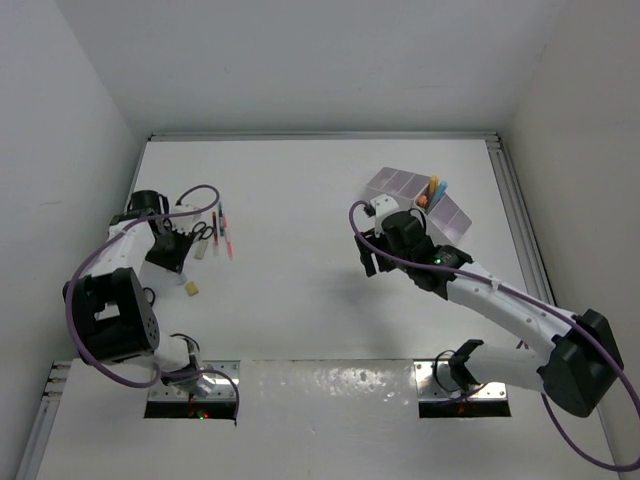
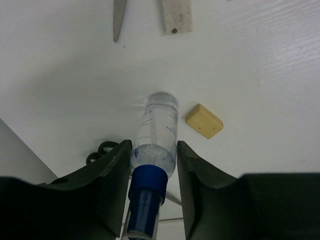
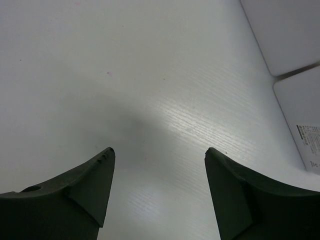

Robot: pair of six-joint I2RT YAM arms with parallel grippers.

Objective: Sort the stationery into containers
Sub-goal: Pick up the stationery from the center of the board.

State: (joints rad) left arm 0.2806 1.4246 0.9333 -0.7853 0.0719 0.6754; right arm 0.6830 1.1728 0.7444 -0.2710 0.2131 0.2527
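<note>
White bench [image 1: 300,200], boxed in by white walls. Near its left edge a clear plastic bottle with a blue cap [image 2: 160,125] stands upright. The left fingers [image 2: 112,170] are closed against both sides of it, next to the cap. A tan block eraser [image 2: 204,121] sits just beside the bottle. Towards the far right corner stands a white organiser with pale-lilac compartments [image 1: 395,183], holding orange and blue sticks [image 1: 433,188], possibly pencils. The right fingers [image 3: 90,185] are spread open over bare bench near it.
</note>
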